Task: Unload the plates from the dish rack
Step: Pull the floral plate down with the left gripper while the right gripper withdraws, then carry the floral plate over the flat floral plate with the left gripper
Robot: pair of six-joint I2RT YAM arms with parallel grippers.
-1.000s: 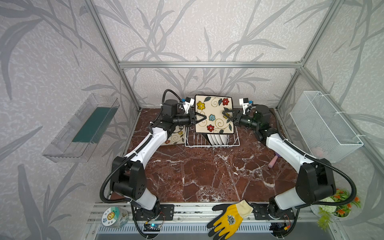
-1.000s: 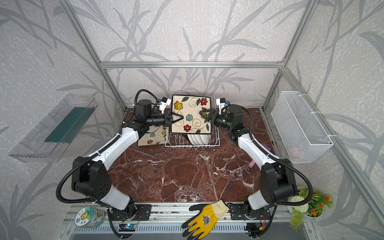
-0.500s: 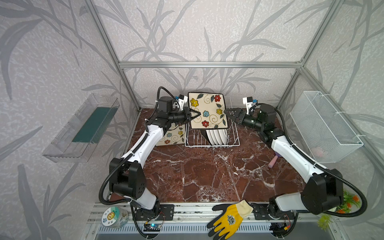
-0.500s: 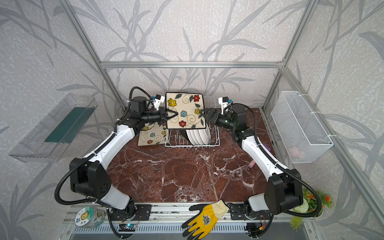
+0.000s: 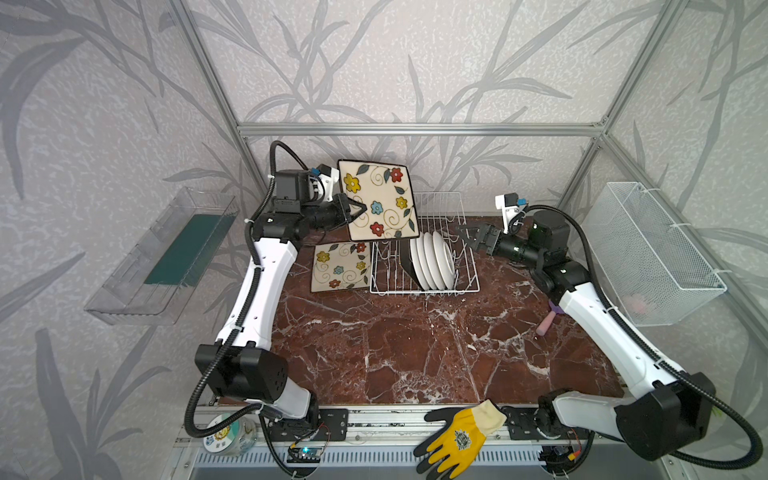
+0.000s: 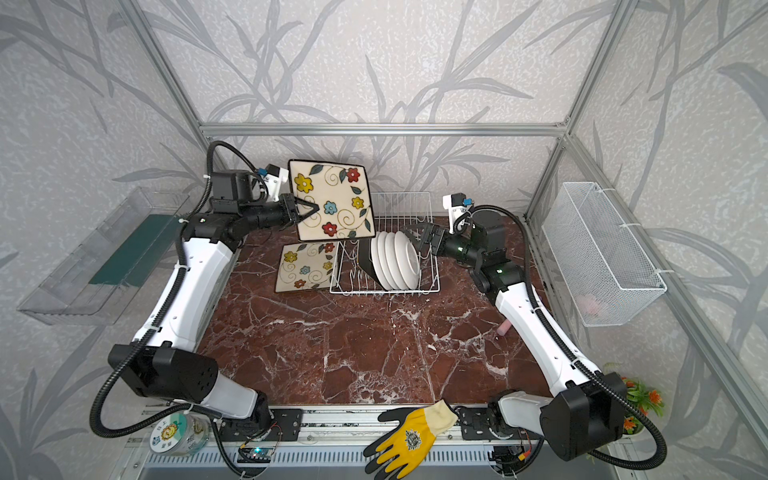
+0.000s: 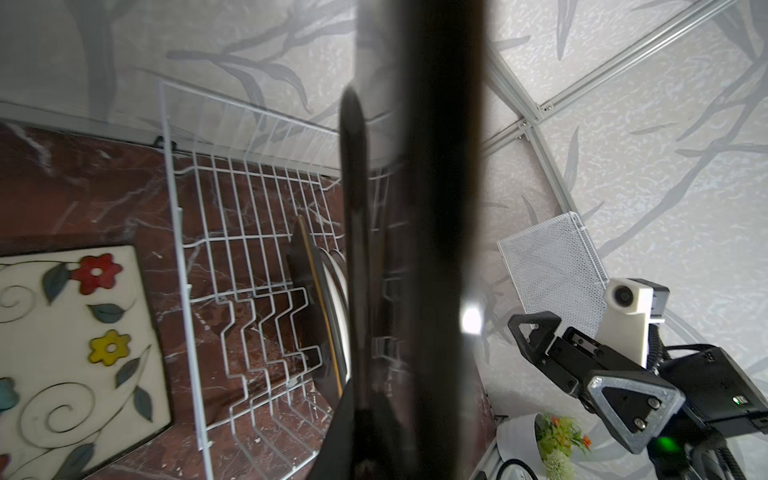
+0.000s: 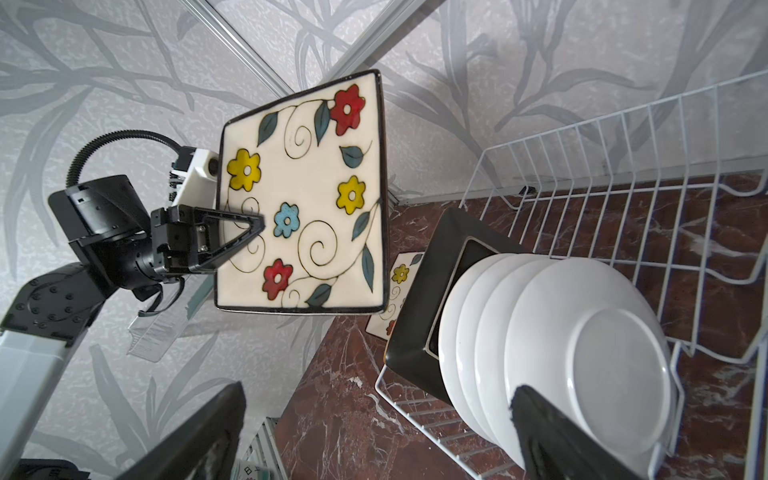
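- Nearest the camera, a yellow glove lies on the front rail, apart from the work on the marble counter.
- Farther back, a flat square plate lies face up on the counter, just beside the dish rack. In the rack, four round plates and a black-backed square plate stand on edge.
- Above them, the left hand is clamped on the side edge of a flowered plate, held aloft and tilted. The right hand hangs spread wide and empty beside the rack's right side.
- The likely hazard: a pinch on one edge could let the flowered plate pivot or slip. Lowered carelessly, its bottom corner could strike the rack's rim or the flat square plate below.
- The right wrist view shows a finger crossing the flowered plate's face, and the round plates' white backs.
- The left wrist view sees that plate only edge-on, as a dark bar, but it alone shows the right hand's parted fingers head-on.
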